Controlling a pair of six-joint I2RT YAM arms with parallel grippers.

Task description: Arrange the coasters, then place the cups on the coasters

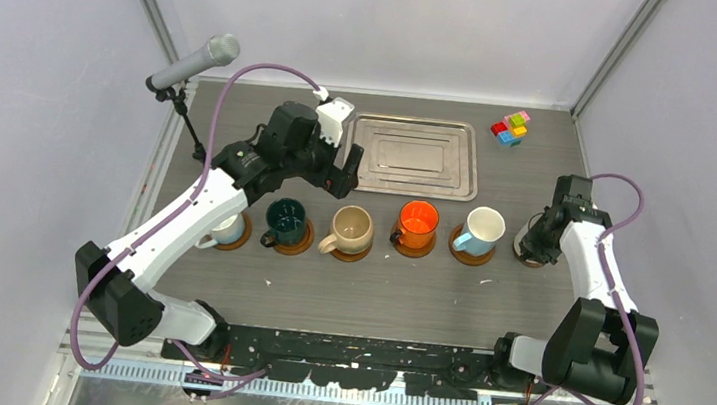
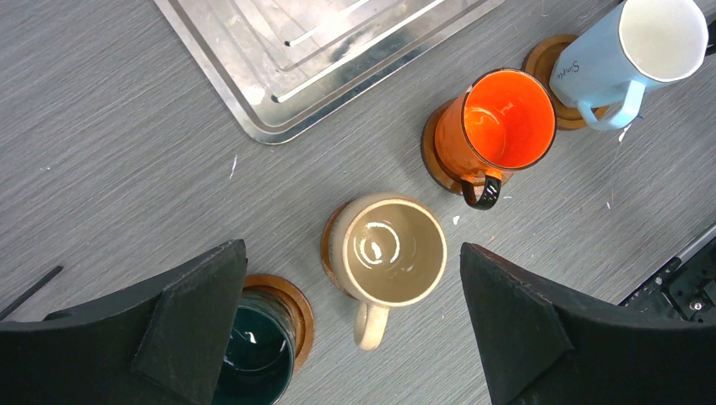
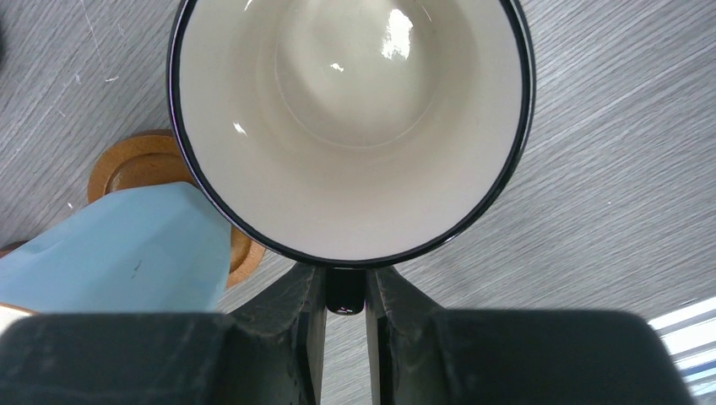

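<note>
Five cups stand in a row on brown coasters: a whitish cup (image 1: 226,231) partly under my left arm, dark green (image 1: 286,220), beige (image 1: 350,230), orange (image 1: 418,223) and light blue (image 1: 481,230). My left gripper (image 2: 350,321) hangs open above the table, with the beige cup (image 2: 397,249) just ahead between its spread fingers and the green cup (image 2: 253,363) by the left finger. My right gripper (image 3: 346,295) is shut on the black handle of a whitish, black-rimmed cup (image 3: 350,118), right of the light blue cup (image 3: 118,245) and its coaster (image 3: 135,164).
A rectangular silver tray (image 1: 418,155) lies behind the row. Small coloured blocks (image 1: 511,127) sit at the back right. A microphone (image 1: 193,62) on a stand rises at the back left corner. Walls close in the table on three sides.
</note>
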